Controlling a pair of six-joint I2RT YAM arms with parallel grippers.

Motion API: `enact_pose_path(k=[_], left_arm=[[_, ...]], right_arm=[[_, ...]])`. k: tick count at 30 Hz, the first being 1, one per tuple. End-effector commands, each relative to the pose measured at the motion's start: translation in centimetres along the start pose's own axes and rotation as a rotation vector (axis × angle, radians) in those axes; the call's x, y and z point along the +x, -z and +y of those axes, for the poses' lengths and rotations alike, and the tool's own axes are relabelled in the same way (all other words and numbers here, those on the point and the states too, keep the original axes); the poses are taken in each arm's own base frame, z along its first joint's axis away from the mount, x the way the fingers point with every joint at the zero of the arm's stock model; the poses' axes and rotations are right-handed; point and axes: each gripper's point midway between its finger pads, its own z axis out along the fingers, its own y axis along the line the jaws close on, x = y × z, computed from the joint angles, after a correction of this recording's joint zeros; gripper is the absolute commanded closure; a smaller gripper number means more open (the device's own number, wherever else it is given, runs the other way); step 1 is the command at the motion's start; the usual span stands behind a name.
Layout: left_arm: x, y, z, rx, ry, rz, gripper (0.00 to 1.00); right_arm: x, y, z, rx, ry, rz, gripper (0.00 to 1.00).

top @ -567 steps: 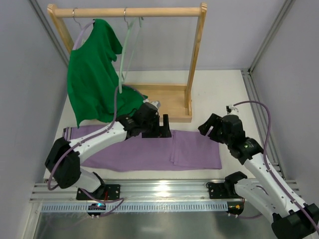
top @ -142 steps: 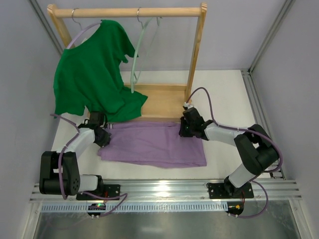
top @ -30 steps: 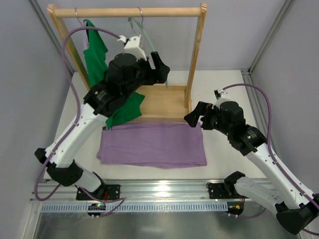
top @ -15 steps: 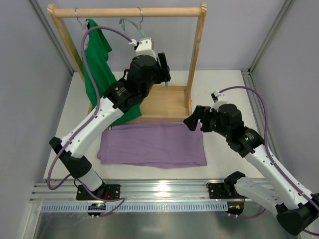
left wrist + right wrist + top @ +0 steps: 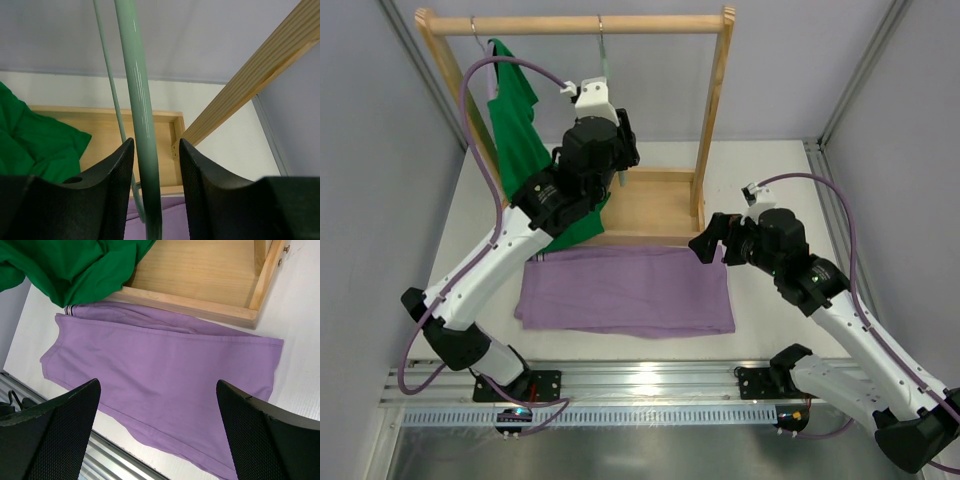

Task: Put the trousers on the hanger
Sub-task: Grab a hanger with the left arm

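The lilac trousers point(image 5: 625, 290) lie folded flat on the table in front of the rack, and they also fill the right wrist view point(image 5: 165, 355). The pale green hanger point(image 5: 603, 55) hangs by its hook from the wooden rod. My left gripper point(image 5: 625, 140) is raised to the hanger. In the left wrist view a hanger bar point(image 5: 142, 125) runs between the fingers of this gripper point(image 5: 156, 150), with a thin gap on each side, so the jaws are open around it. My right gripper point(image 5: 705, 245) hovers open above the trousers' right end point(image 5: 157, 385), holding nothing.
A wooden rack has a top rod point(image 5: 660, 22), a right post point(image 5: 713, 120) and a base tray point(image 5: 650, 205) behind the trousers. A dark green shirt point(image 5: 515, 120) hangs at the rack's left and droops onto the base point(image 5: 75, 265). Metal rail point(image 5: 640, 385) along the near edge.
My left gripper has risen to the hanger and its jaws have narrowed around the hanger bar. The hanger has turned edge-on. The right arm edged slightly left, then held still.
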Motion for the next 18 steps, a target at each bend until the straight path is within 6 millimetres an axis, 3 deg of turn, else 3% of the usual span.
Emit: enact_pose_path(k=[1, 4, 9, 13, 18], left_arm=[[-2.7, 1.3, 0.6, -0.014, 0.016, -0.084, 0.58], [-2.5, 1.3, 1.1, -0.031, -0.004, -0.082, 0.64], [-2.7, 1.5, 1.8, -0.060, -0.039, -0.086, 0.81], [-4.1, 2.0, 2.0, -0.058, -0.045, -0.126, 0.98], [-6.1, 2.2, 1.9, -0.060, -0.064, -0.195, 1.00]], right_arm=[[-1.2, 0.1, 0.6, -0.021, 0.023, -0.043, 0.00], [-1.3, 0.1, 0.7, -0.025, 0.024, -0.044, 0.00], [-2.1, 0.2, 1.5, -0.048, 0.017, -0.057, 0.00], [-2.7, 0.4, 1.9, -0.058, 0.018, -0.072, 0.01], [-2.9, 0.4, 1.8, -0.050, 0.009, -0.078, 0.00]])
